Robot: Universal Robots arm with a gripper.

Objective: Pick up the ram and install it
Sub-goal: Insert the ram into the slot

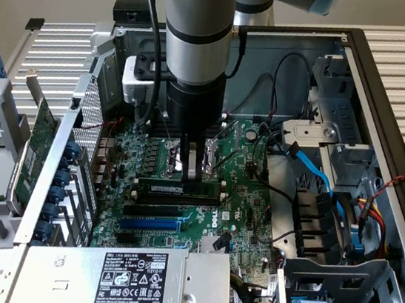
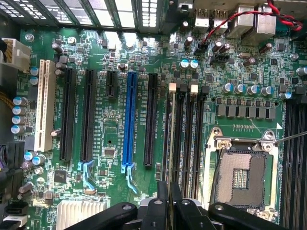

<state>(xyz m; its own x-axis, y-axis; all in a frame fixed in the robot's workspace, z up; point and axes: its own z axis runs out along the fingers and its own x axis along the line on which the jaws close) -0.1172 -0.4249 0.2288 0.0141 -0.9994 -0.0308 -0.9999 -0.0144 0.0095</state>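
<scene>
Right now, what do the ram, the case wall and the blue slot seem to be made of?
The ram: green circuit board, matte, with black chips and a pale, paper-like label. The case wall: likely bare sheet metal, dull grey sheen, folded edges. The blue slot: probably moulded plastic, even colour, slight gloss.

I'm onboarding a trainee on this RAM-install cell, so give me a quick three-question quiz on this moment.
1. True or false: the ram sits in the long blue slot.
2. Multiple choice: the gripper is A) shut on the ram, B) wide open above a fan, C) holding a red cable.
3. Fill in: the metal-framed square beside the black memory slots is the ____ socket.

Key: 1 false; 2 A; 3 CPU.
</scene>
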